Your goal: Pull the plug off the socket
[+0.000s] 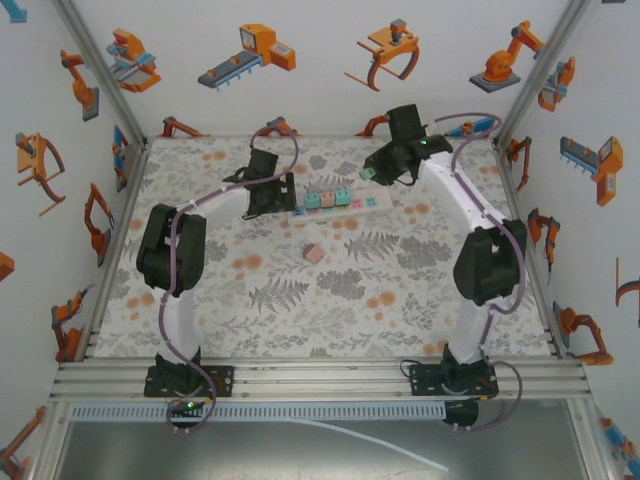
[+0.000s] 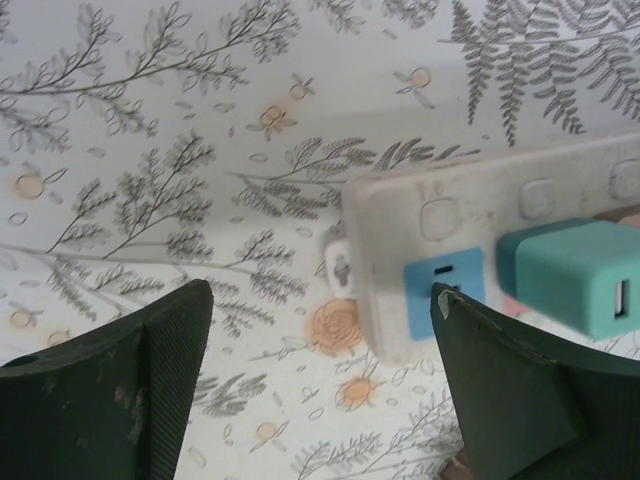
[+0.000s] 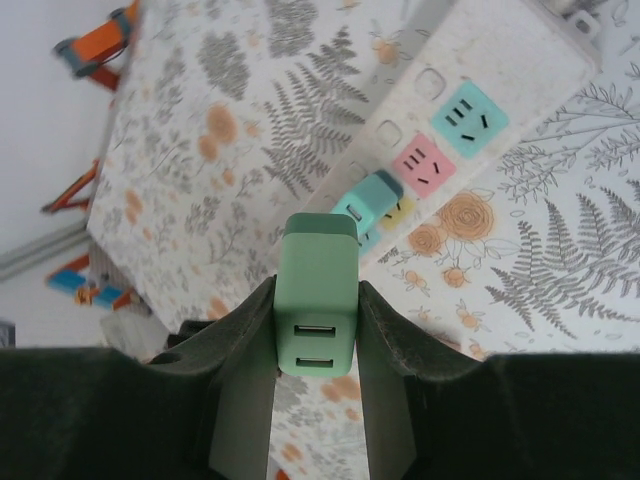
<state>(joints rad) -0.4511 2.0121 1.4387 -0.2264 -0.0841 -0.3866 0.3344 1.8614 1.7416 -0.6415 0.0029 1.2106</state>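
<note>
My right gripper (image 3: 318,292) is clamped on the green plug (image 3: 318,262), one finger on each flat side, its two USB ports facing my wrist camera. The plug hangs in the air clear of the power strip (image 3: 500,60), which lies flat on the table (image 1: 330,290) below, so I judge the pull on this one done. I grip it by its sides because those broad faces give my pads something to squeeze and let it come out straight.

My left gripper (image 2: 322,295) stands wide open at the strip's end and holds nothing. One finger (image 2: 500,390) is just beside the strip, the other well apart. I judge it is there to steady the strip so it doesn't lift with a plug.

A teal plug (image 2: 570,275) stands in the strip beside a blue outlet (image 2: 443,290). A small pink cube (image 1: 313,254) lies loose on the table.
</note>
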